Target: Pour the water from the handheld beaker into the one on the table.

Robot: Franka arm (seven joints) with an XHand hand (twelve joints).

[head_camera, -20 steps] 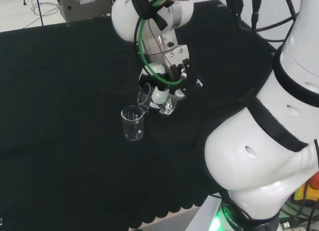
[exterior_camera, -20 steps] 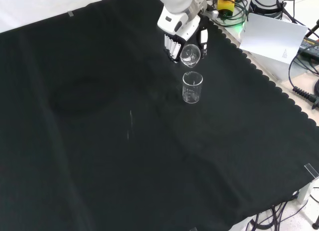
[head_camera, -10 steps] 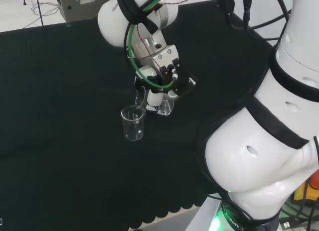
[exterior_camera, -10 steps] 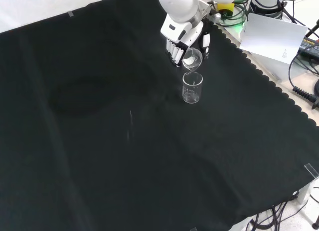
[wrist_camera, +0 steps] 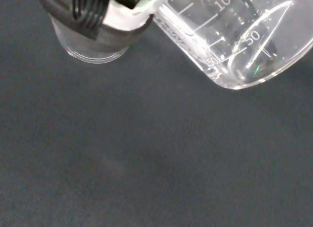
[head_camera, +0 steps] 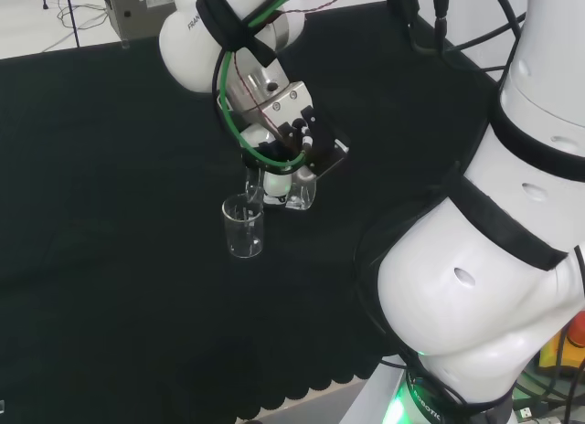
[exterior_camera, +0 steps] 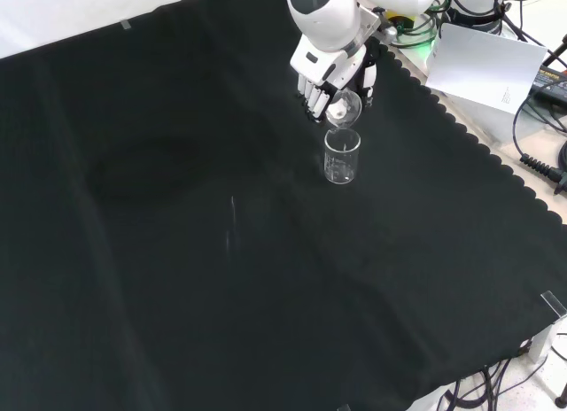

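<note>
Tipping hard now, the hand has its fingers wrapped around the held beaker, lip angled down right above the mouth of the table beaker, which stands upright on the black cloth of the worktop. Up close, the wrist view shows the held beaker lying well over, what looks like a little water pooled near its base, so I'd call the pour well underway but not finished. How much has landed in the table beaker is hard to tell through clear glass. Left to do: drain the rest and level off. Nothing crowds the two beakers; cables and a white sheet sit off beyond the cloth's edge.
</note>
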